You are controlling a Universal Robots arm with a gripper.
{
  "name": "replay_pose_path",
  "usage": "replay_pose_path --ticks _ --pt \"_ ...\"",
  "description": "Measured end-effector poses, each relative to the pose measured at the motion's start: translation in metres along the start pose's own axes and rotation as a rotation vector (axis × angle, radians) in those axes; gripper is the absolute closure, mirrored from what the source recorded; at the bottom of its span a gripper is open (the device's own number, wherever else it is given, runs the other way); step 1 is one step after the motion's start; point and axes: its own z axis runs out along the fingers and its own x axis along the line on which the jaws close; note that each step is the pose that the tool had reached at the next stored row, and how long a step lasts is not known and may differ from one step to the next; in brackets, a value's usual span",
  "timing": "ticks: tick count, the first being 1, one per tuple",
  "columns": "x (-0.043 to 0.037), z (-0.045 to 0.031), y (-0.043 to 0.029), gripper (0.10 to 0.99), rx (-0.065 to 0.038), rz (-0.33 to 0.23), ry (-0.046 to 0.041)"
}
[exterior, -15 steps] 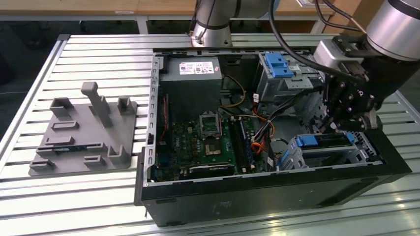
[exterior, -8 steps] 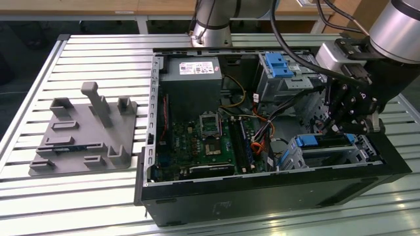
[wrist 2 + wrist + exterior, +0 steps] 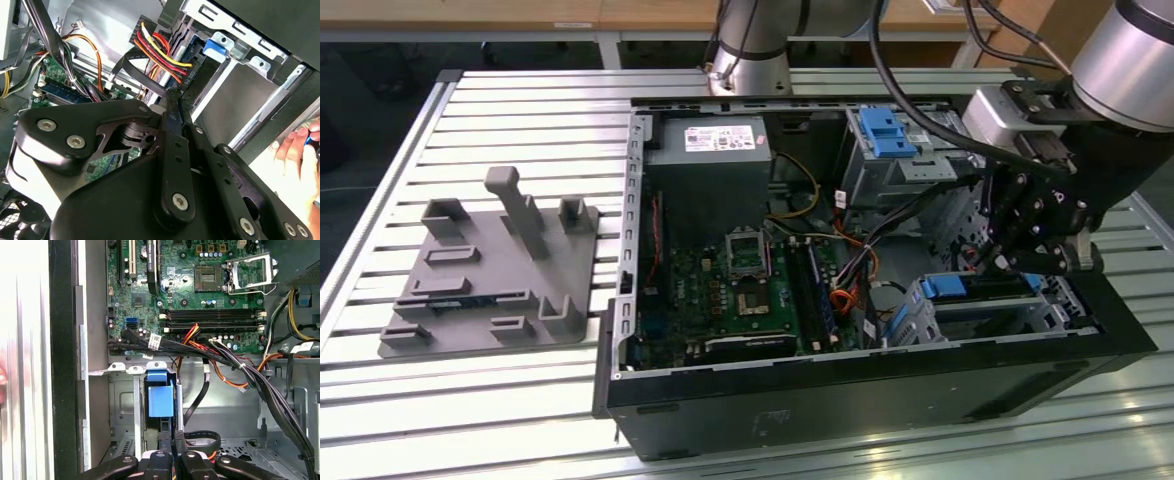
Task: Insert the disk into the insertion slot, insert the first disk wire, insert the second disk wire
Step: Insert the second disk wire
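Observation:
The disk sits inside the insertion slot [image 3: 1047, 312] at the case's corner on the exterior view's right, with its blue carrier [image 3: 945, 288] [image 3: 160, 400] [image 3: 217, 47] showing. A plug with red, yellow and orange wires [image 3: 165, 52] sits against the disk's back end. My gripper [image 3: 1001, 262] [image 3: 172, 96] [image 3: 172, 436] hangs just behind the disk. Its fingers are pressed together on the plug end of a flat black cable [image 3: 132, 67] [image 3: 202, 390], which loops beside them. I cannot tell which of these is the first disk wire.
A taller metal bay with a blue latch [image 3: 887, 130] stands at the case's far side. The motherboard [image 3: 734, 290] covers part of the case floor, crossed by black cable bundles [image 3: 235, 362]. A grey fixture plate [image 3: 480, 270] lies on the table. A person's hand [image 3: 295, 150] is outside the case wall.

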Motion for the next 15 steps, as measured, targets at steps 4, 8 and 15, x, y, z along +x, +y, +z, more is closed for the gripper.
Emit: replay_pose_path --ticks 4,8,15 --pt "0.0001 0.0004 -0.0005 0.937 0.0 0.0 0.0001" --pt "0.0003 0.0012 -0.0006 0.937 0.0 0.0 0.0002" --pt "0.0004 0.0033 -0.0006 0.937 0.0 0.0 0.0008"
